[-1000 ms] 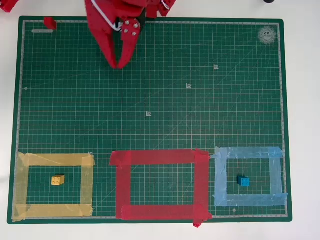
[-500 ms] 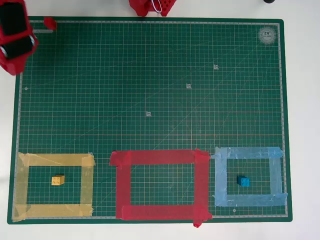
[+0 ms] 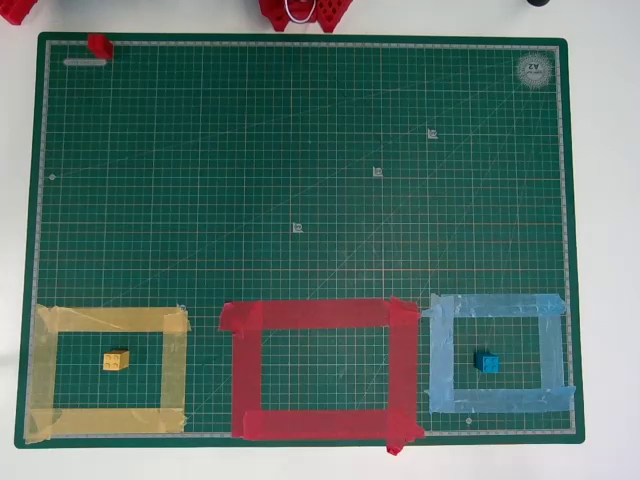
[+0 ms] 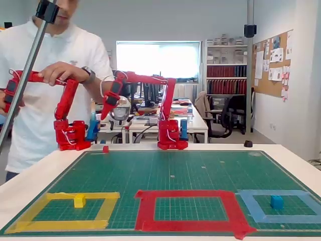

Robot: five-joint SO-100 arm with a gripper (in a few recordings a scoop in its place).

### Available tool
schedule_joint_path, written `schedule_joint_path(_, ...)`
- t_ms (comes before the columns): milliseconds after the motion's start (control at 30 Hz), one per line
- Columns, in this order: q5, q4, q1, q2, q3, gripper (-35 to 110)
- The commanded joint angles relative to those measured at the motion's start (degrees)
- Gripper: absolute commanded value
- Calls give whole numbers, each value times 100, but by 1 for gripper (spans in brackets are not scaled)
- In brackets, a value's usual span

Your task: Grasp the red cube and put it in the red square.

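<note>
While the arm is swinging away from the far side of the mat, left of centre, where it was hanging 1 second ago in the overhead view, the gripper (image 4: 107,110) is now hanging raised and pointing down on the left of the arm's base in the fixed view, beyond the far edge of the mat (image 3: 300,150). Its jaws are too small and too dark against the background to say whether they are apart or together, and nothing is showing between them. The red cube (image 4: 105,148) is sitting untouched at the far left corner of the mat, right on the mat's edge in the overhead view (image 3: 99,45). That shift is suggesting the arm is lining up for the cube, so the approach seems to be beginning and the grasp is not yet made. Well apart from the cube, at the near edge, the red square (image 3: 310,315) is lying with nothing inside it, between the yellow outline (image 3: 110,320), which is holding 1 yellow cube (image 3: 116,360), and the light blue outline (image 3: 495,305), which is holding 1 blue cube (image 3: 487,362). Around the mat the white bench (image 3: 605,250) is showing.
</note>
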Motion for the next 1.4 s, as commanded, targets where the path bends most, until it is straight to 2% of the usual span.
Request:
schedule_joint_path(0,-149,-62,642,1046,861,0)
schedule_joint_path(133,-272,-62,747,861,1116,0)
schedule_joint_path(267,-1521,-70,747,554,1494,0)
schedule_joint_path(367,-2944,-70,791,281,1600,0)
schedule_joint_path(467,-4983,-70,835,-167,1283,0)
schedule_joint_path(533,-5774,-70,668,-589,905,0)
schedule_joint_path(867,-6003,-70,-668,-2048,-571,0)
schedule_joint_path(1000,-6056,-70,-905,-1775,-308,0)
schedule_joint_path(1067,-6504,-18,-870,-1529,-185,0)
schedule_joint_path(1367,-6557,976,-1037,-686,-272,0)
